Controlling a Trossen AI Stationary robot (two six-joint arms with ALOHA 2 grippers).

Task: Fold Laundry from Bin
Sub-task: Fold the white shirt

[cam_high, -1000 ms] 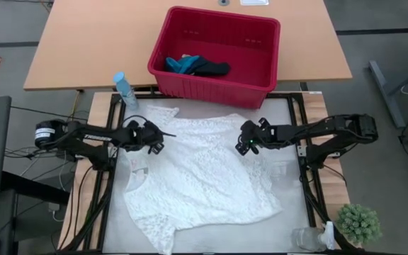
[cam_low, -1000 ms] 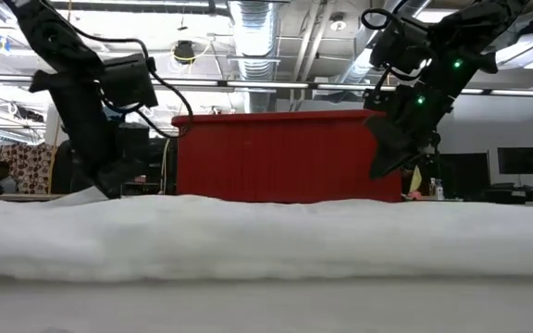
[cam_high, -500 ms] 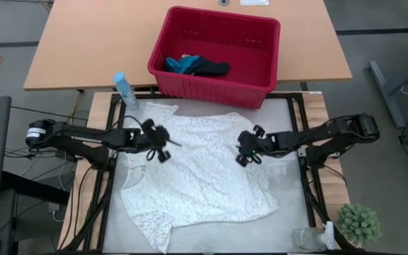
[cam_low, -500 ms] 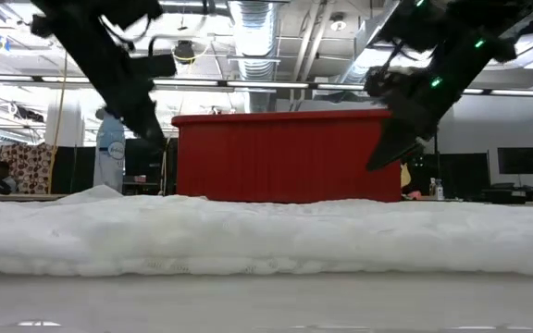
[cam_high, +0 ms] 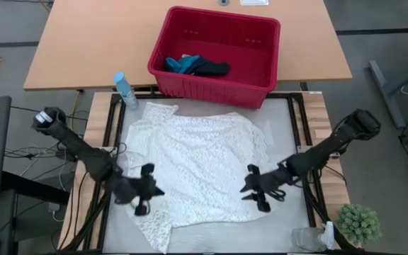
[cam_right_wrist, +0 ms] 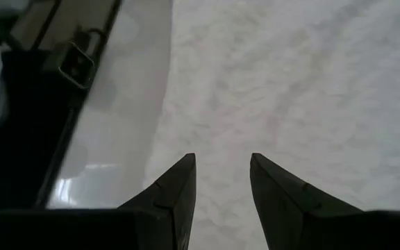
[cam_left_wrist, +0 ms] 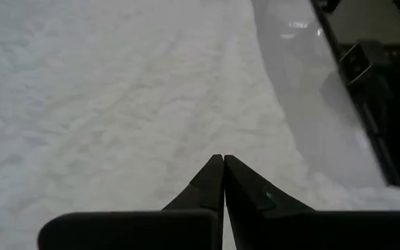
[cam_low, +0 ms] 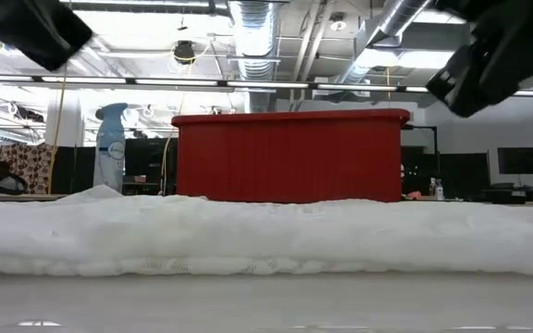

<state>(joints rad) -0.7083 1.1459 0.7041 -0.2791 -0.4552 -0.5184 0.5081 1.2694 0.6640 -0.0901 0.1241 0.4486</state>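
Observation:
A large white lacy garment (cam_high: pixel 197 166) lies spread flat on the work table. The red bin (cam_high: pixel 268 57) stands on the wooden table beyond it and holds a teal-blue item (cam_high: pixel 181 65) and a dark item (cam_high: pixel 211 69). My left gripper (cam_high: pixel 147 193) is shut and hovers over the garment's near left part, as its wrist view shows (cam_left_wrist: pixel 223 163). My right gripper (cam_high: pixel 252 188) is open and hovers over the garment's near right edge, as its wrist view shows (cam_right_wrist: pixel 222 163). In the low view both grippers are high above the cloth (cam_low: pixel 266 240).
A blue spray bottle (cam_high: pixel 125 90) stands at the table's far left corner. A clear spray bottle and a small green plant (cam_high: pixel 358 223) sit at the near right corner. Bare table surface (cam_right_wrist: pixel 117 104) shows to the right of the garment.
Both grippers have moved from the garment's far part toward the table's near edge and have risen well above the cloth. The garment stays spread on the table.

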